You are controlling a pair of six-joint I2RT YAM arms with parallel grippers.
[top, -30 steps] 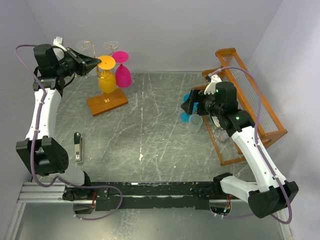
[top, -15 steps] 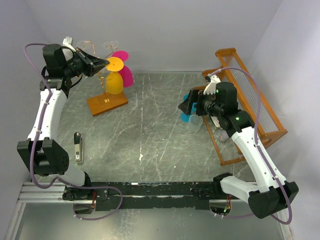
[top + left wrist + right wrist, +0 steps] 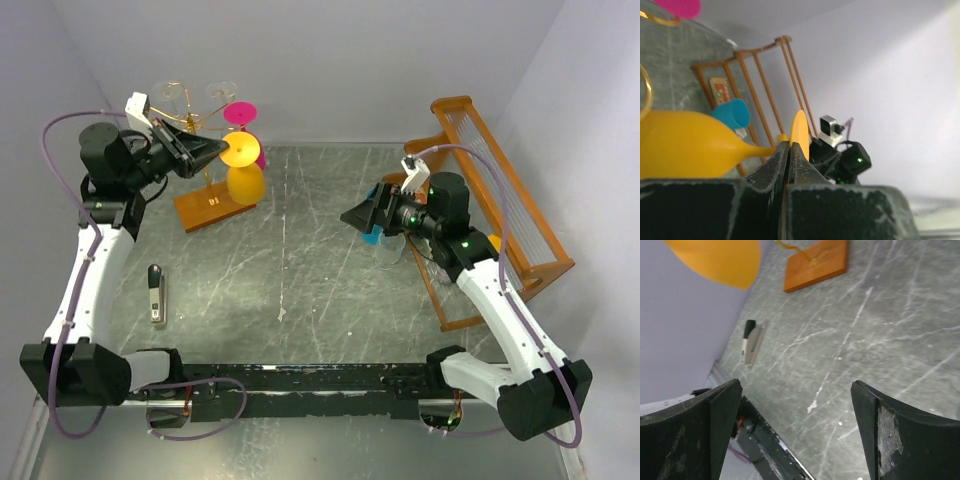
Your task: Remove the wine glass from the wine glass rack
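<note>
Our two arms: white shells, black joints

At nine o'clock the left arm and at three o'clock the right arm look alike to us: white links, black motor housings, black wedge fingers scuffed grey. A purple cable loops along each, a white camera bracket tops each wrist, and green lights glow on the right.

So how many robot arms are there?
2. The left arm reaches toward the wine glass rack, holding a yellow wine glass; the right arm stands beside the big wooden rack. None look hidden.
</note>
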